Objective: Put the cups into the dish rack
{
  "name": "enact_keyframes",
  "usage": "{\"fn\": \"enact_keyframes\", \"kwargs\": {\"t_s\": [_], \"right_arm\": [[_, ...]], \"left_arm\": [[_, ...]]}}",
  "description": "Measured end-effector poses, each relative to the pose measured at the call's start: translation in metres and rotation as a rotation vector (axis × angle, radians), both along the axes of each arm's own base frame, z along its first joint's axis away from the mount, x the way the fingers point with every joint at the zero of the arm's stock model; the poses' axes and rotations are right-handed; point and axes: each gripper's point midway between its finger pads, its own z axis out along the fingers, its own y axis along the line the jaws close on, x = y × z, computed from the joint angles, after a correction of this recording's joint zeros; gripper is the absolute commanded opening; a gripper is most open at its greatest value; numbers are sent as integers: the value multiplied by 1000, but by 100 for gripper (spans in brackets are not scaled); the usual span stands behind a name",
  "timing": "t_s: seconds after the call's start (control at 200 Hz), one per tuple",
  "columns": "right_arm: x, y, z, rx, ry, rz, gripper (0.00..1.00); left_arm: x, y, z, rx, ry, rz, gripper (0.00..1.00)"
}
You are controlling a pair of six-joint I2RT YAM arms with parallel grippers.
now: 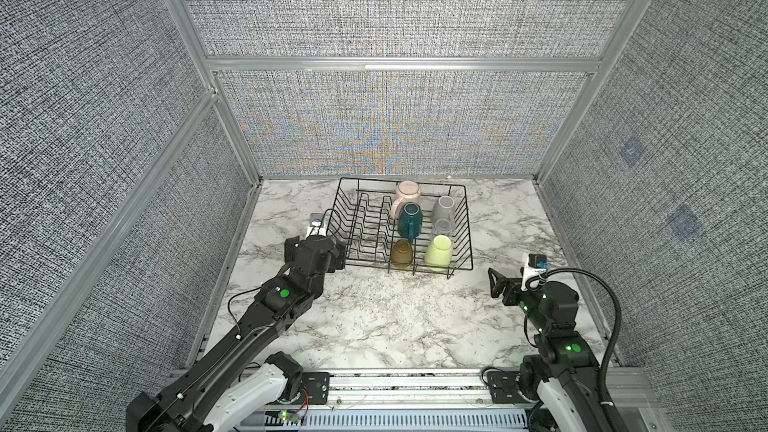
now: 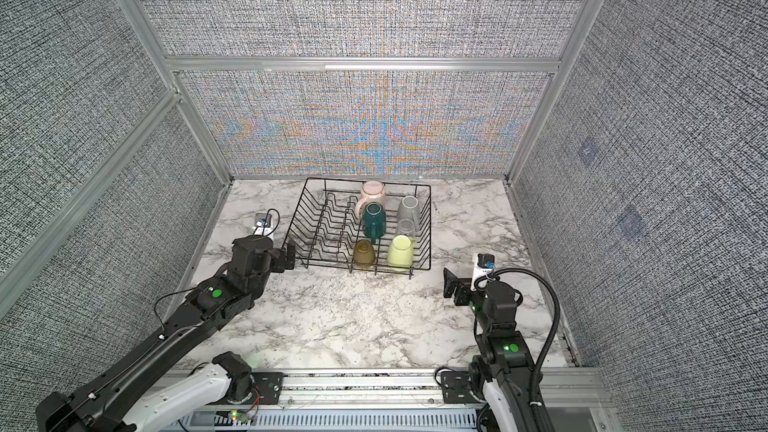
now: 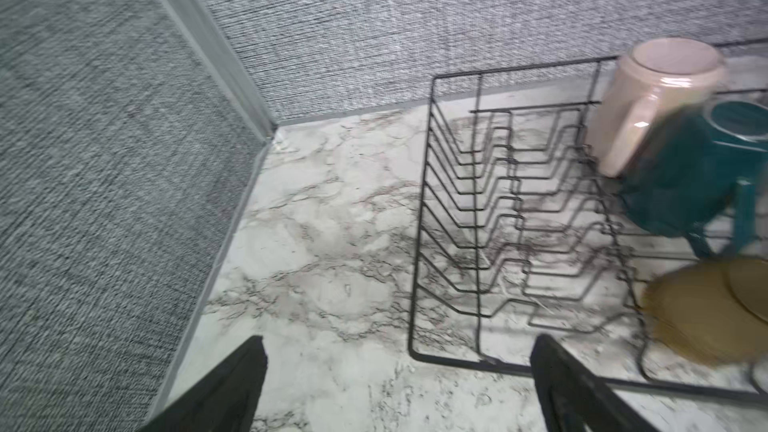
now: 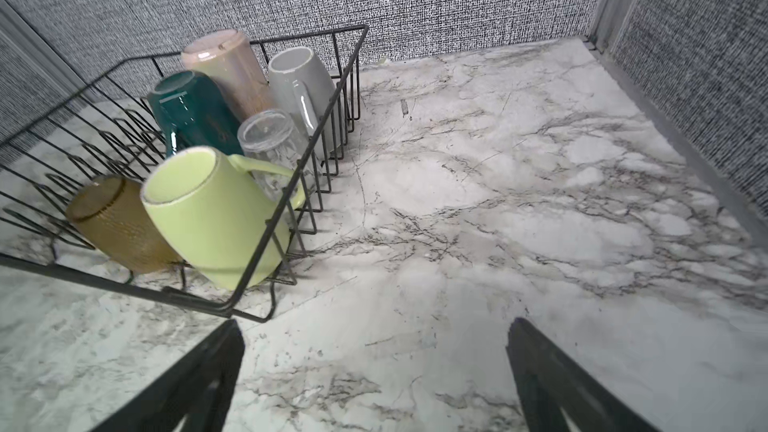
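Black wire dish rack [image 1: 365,224] holds all six, bottoms up, in its right half: pink mug [image 1: 408,193], teal mug [image 1: 410,220], grey mug [image 1: 444,207], clear glass [image 1: 443,227], amber glass [image 1: 402,252] and pale green cup [image 1: 438,252]. Nothing to drink from shows on the marble desk [image 1: 395,317] in any view, so the loading looks done. I judge only drawing the arms clear is left. Left tool [image 3: 399,344] hangs just beside the rack's near left corner, jaws wide apart and empty, with the amber glass nearest. Right tool [image 4: 374,324] sits well apart to the rack's right over bare desk — jaws wide too, holding nothing.
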Motion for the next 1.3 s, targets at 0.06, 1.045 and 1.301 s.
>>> {"fn": "enact_keyframes", "kwargs": {"t_s": [0.06, 1.045, 1.301], "right_arm": [[3, 1, -10, -44, 12, 18, 99], [90, -1, -80, -229, -66, 11, 99], [130, -9, -36, -216, -150, -63, 99]], "left_arm": [[3, 13, -7, 9, -25, 39, 100], [63, 77, -123, 29, -124, 67, 99], [74, 89, -126, -36, -137, 75, 99]]}}
